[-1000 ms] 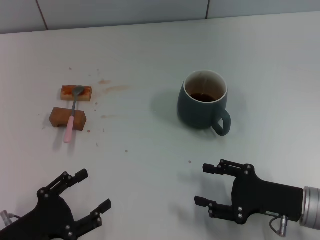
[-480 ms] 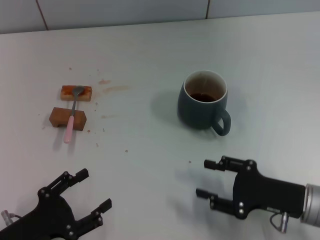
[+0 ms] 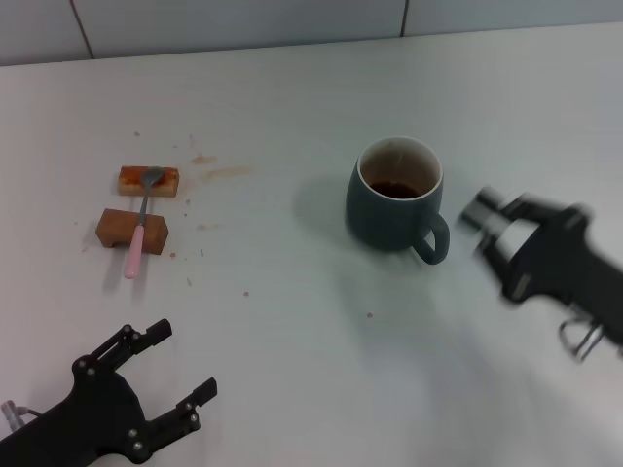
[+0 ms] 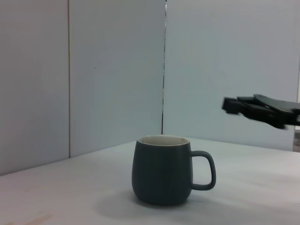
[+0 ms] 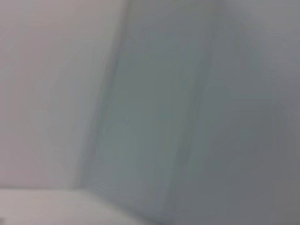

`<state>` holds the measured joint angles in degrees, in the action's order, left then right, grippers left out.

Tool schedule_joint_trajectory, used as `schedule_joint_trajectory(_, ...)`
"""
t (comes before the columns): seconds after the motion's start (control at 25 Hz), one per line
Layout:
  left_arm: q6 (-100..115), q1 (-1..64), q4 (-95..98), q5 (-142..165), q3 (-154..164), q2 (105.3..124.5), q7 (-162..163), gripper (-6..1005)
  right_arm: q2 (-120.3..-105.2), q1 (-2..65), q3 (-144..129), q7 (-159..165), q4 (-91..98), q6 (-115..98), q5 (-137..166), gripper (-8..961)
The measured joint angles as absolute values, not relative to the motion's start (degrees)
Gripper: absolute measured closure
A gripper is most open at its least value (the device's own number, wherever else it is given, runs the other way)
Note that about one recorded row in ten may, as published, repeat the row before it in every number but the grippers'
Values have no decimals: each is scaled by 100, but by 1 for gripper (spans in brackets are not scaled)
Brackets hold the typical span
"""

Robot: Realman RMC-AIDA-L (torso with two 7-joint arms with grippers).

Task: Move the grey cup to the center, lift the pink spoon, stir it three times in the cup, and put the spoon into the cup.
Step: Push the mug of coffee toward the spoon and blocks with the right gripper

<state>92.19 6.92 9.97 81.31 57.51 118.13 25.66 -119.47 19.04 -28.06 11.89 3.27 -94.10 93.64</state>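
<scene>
Two arms: the right gripper (image 3: pixel 490 226) hangs beside the grey cup's (image 3: pixel 393 195) handle mid-table, jaws blurred, cannot tell; the left gripper (image 3: pixel 175 365) waits open at the near edge.

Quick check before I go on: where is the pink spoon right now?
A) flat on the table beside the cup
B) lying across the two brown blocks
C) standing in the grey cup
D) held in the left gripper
B: the pink spoon lies across the two brown blocks, far from the grey cup.
</scene>
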Motion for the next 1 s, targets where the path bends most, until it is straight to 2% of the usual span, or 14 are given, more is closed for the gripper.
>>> schedule_joint_trajectory(0.2,9238,700,1011,8130,5744,11813,2566,175,-11946,1919,-2376,514,128,-8882,8344,835)
schedule_joint_trajectory(0.44,9280,703,1006,8124,5667,11812,2566,174,-11929,2275,-2237,358,177,-7635,8285,891)
schedule_joint_trajectory(1.0,9307,720,993,8120,5562,11830,2566,188,-11952,3050,-2916,340,-3,-6526,8761,898)
